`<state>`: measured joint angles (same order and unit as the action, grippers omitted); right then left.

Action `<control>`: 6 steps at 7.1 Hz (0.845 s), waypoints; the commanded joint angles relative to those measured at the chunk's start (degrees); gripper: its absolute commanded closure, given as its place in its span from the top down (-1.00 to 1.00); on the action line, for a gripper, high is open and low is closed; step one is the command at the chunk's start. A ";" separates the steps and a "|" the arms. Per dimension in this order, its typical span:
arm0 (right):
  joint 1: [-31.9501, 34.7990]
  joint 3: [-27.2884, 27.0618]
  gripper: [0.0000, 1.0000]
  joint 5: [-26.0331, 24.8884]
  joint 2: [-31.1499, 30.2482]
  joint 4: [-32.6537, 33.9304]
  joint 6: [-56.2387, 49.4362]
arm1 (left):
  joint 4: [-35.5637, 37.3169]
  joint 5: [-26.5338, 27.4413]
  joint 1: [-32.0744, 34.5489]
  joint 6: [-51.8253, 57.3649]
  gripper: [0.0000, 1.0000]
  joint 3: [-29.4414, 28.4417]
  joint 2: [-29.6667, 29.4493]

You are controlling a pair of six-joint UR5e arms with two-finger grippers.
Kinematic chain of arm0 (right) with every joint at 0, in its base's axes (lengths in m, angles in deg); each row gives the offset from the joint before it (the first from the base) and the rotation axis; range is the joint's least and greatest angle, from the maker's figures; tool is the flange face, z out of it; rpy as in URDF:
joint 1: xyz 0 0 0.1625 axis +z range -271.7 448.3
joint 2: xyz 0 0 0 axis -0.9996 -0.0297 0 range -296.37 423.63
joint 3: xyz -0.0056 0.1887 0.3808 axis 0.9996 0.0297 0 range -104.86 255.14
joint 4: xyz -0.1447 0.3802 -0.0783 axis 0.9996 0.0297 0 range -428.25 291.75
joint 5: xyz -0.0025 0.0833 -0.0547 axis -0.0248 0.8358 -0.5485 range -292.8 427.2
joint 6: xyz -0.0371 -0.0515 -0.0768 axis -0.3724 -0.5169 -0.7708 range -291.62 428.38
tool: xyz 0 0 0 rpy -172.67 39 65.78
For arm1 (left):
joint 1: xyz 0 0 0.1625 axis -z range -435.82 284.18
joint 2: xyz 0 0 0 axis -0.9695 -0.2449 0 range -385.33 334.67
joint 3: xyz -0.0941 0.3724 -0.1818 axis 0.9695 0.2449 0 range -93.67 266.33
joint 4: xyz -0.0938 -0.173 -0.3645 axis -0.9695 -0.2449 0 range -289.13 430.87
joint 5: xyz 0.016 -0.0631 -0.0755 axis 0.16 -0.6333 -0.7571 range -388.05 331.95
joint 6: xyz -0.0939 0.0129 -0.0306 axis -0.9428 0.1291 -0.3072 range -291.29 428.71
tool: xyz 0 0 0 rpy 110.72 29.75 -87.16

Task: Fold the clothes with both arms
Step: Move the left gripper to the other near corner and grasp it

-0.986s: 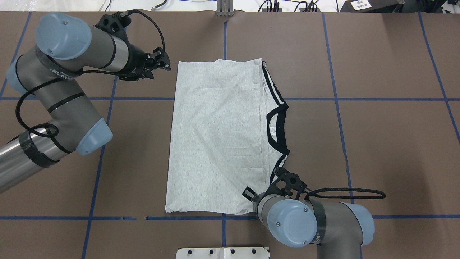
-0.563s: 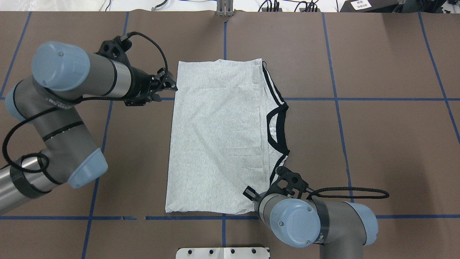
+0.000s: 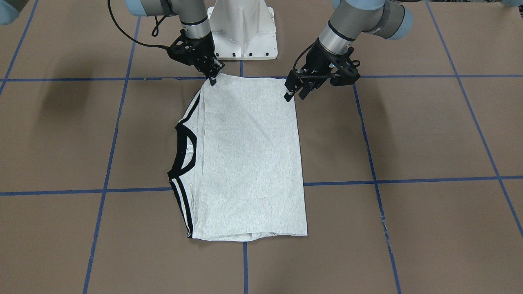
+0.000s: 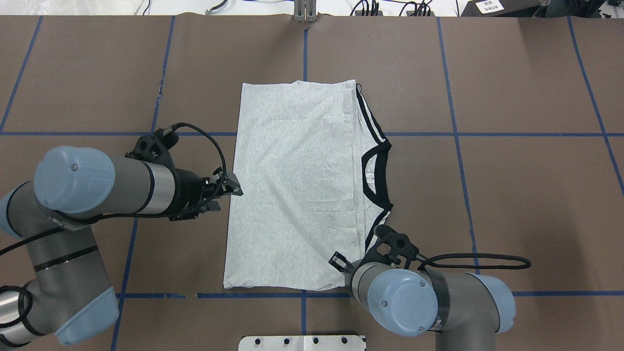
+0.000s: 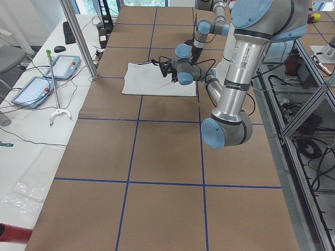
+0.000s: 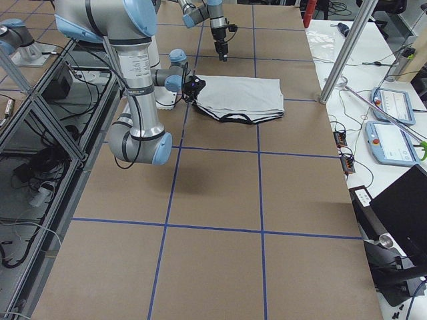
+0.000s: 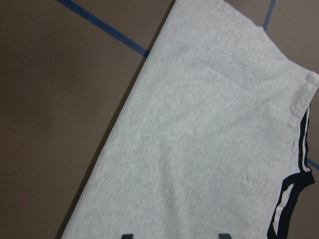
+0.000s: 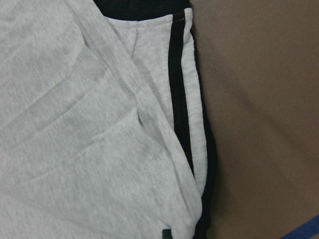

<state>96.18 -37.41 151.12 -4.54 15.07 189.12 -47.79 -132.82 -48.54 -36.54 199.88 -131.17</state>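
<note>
My left gripper (image 3: pixel 294 96) angles downward, jaws parted; my right gripper (image 3: pixel 213 80) angles downward too, fingers pinched close together.

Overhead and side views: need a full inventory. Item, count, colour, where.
T-shirt: 1, light grey with black collar and stripes, lying folded at table centre
table: 1, brown cover, under everything
tape lines: several, blue, grid on table
pedestal base: 1, white, robot's edge of table
pendants: 2, grey-blue, side table on operators' side
left arm: 1, silver-grey with blue caps
right arm: 1, same colours
left gripper: 1, black, open, over T-shirt edge opposite the collar
right gripper: 1, black, looks shut on T-shirt's collar-side corner nearest the robot
</note>
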 commanded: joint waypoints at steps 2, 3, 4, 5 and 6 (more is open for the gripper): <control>0.03 -0.38 -1.00 0.01 -0.12 0.00 0.02 | 0.09 4.46 -9.59 -7.66 0.28 0.62 4.85; 0.03 -0.39 -1.00 -0.07 -0.12 0.00 0.02 | 0.17 4.57 -11.01 -8.38 0.28 0.01 4.94; -0.06 -0.39 -1.00 -0.07 -0.12 0.00 0.02 | 0.18 4.66 -12.15 -8.39 0.28 -0.43 5.03; -0.06 -0.30 -1.00 -0.07 -0.12 0.00 0.02 | 0.18 4.66 -12.42 -8.39 0.28 -0.61 5.03; -0.06 -0.39 -1.00 -0.07 -0.12 0.00 0.02 | 0.18 4.66 -12.77 -8.39 0.28 -1.31 5.03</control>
<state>96.13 -37.76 151.05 -4.66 15.07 189.14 -47.61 -128.22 -60.70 -44.85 199.26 -126.18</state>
